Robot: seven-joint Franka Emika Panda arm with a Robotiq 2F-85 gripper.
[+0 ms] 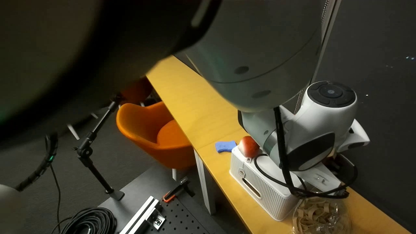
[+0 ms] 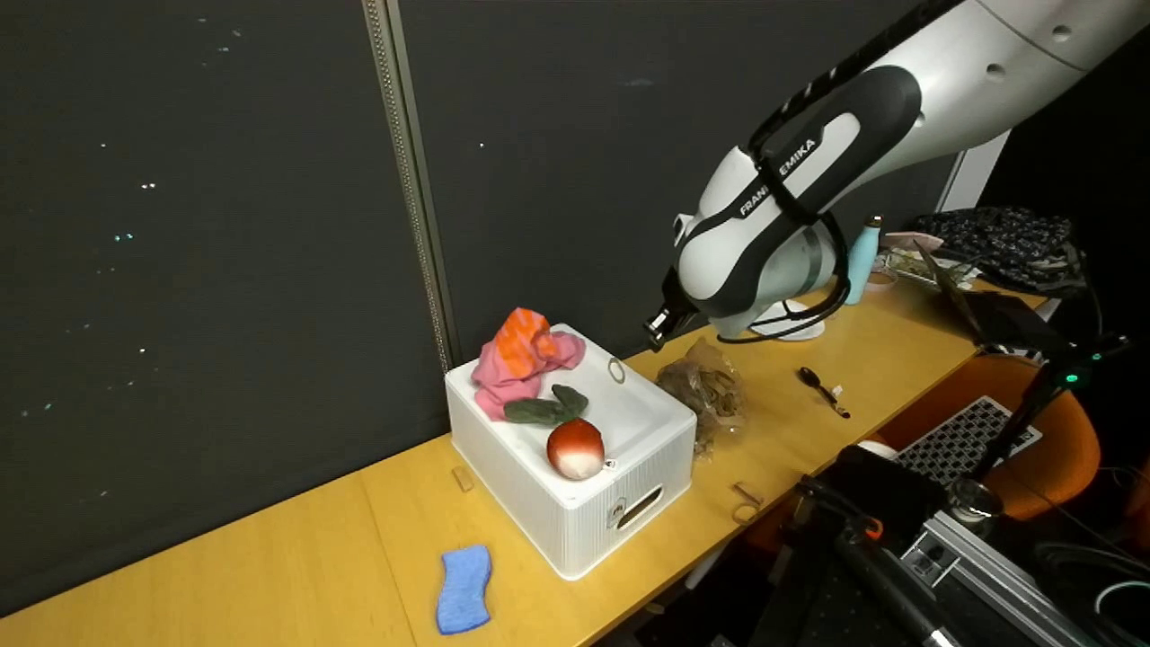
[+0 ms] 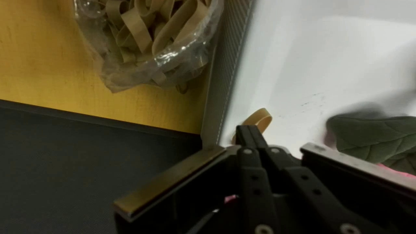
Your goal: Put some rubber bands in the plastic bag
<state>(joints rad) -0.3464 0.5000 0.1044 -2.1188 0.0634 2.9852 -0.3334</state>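
Ribbed white box [image 2: 629, 409]: one, with a long slot in one wall, is standing on the yellow wooden table [image 2: 269, 566].
Clear creased plastic bag [image 3: 130, 76]: one, of thin glinting film, is sitting just beside the box; whether they are touching I cannot tell.
Flat tan rubber bands [image 3: 139, 32]: many are curling in ribbon-like loops inside the bag, too tangled for counting.
Loose: one tan loop [image 3: 252, 117] is lying on the box top at the edge nearest the bag; one thin tan ring [image 2: 463, 478] is lying on the table, across the box from the bag; one or two more tan strips [image 2: 747, 493], hard to count, are lying near the box's slotted wall.
Black two-fingered gripper [image 3: 248, 128]: one, is hanging higher than the box top, near that bag-side edge; its fingers are clenching against each other, apart from the loop there.
Cloth: one bunched pink-and-orange cloth [image 2: 521, 355] and one or two quilted dark green pieces [image 2: 544, 411] are lying on the box top.
Round red-and-white object [image 2: 576, 449]: one, is resting near a box-top corner.
Wavy blue piece [image 2: 464, 589]: one, soft-looking, is lying beside the box.
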